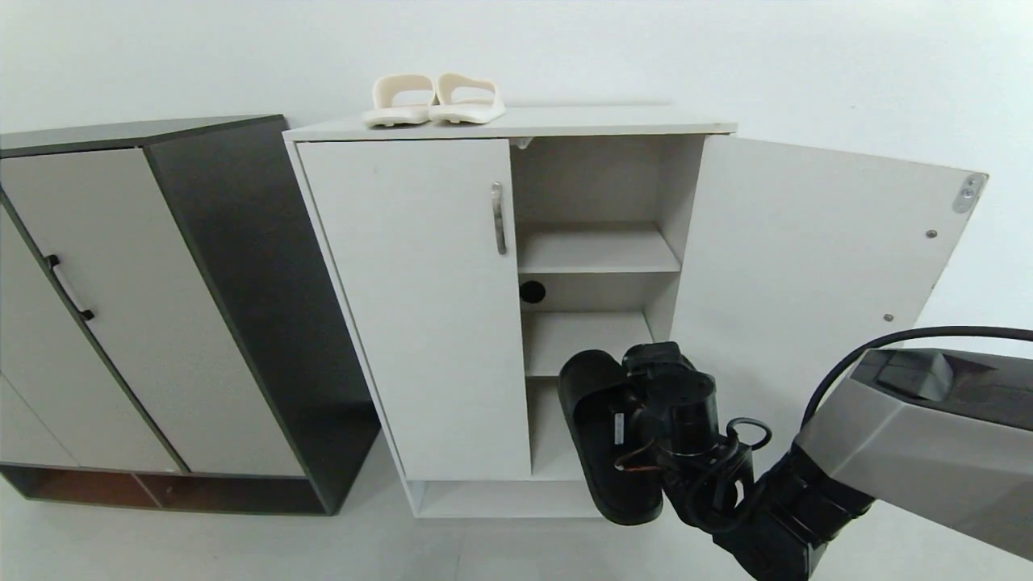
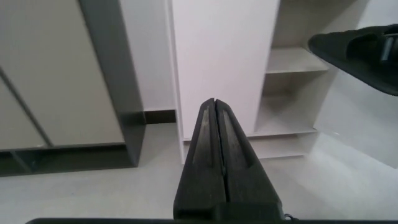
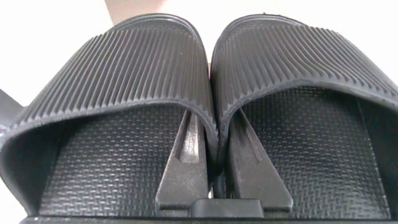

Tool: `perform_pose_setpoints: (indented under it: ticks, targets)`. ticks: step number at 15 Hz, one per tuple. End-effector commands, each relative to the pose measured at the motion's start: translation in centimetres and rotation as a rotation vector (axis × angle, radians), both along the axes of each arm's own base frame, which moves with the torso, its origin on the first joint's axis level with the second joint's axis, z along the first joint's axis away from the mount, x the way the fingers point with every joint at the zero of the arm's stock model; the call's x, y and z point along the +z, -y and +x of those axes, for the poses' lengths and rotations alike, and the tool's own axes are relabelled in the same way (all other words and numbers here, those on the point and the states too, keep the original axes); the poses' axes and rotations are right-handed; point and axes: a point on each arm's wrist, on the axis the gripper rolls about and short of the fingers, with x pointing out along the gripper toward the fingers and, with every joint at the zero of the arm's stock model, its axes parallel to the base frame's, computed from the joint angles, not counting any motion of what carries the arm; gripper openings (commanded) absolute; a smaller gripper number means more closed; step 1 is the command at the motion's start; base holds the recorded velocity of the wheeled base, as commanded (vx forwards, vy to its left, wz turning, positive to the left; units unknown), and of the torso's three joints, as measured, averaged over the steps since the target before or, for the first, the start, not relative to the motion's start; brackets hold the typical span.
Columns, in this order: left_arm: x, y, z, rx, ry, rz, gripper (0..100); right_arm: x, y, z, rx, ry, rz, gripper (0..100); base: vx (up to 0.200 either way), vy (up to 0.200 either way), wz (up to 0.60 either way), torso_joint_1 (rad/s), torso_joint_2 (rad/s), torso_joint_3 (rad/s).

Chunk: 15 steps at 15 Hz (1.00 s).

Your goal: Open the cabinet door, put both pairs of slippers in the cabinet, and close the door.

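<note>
A white cabinet (image 1: 516,123) stands with its right door (image 1: 807,258) swung wide and its left door (image 1: 420,323) closed. A cream pair of slippers (image 1: 433,101) rests on the cabinet top. My right gripper (image 3: 211,121) is shut on a black pair of slippers (image 1: 601,436), pinching the two inner strap edges (image 3: 211,93) together. This pair hangs in front of the lower part of the open compartment. In the left wrist view the black slippers (image 2: 360,53) show at the edge, far from my left gripper (image 2: 215,106), which is shut on nothing and low over the floor facing the cabinet.
Inside the open side are an upper shelf (image 1: 597,250), a middle shelf (image 1: 585,335) and a bottom space. A dark cabinet (image 1: 242,282) with pale doors stands close on the left. The grey floor (image 1: 242,549) lies open in front.
</note>
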Motion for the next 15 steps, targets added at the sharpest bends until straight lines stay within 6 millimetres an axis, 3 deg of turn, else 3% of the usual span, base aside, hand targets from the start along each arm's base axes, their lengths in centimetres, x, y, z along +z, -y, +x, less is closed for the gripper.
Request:
perform_pose_setpoints:
  ticks: [1,6,13,15]
  targets:
    - [0.0,0.0,0.0,0.0,-0.002,-0.001,0,-0.8,-0.3,0.1,0.005,-0.009,-0.008,0,0.0,0.0,0.0,0.0,0.0,0.0]
    - [0.0,0.0,0.0,0.0,-0.002,0.0,0,-1.7,-2.1,0.7,0.022,-0.006,0.019,0,0.0,0.0,0.0,0.0,0.0,0.0]
    - [0.0,0.0,0.0,0.0,-0.002,0.0,0,-2.0,-4.4,-1.2,0.093,-0.019,0.011,0,0.0,0.0,0.0,0.0,0.0,0.0]
    - [0.0,0.0,0.0,0.0,-0.002,0.0,0,-2.1,-5.1,-0.6,0.091,-0.009,0.041,0,0.0,0.0,0.0,0.001,0.0,-0.05]
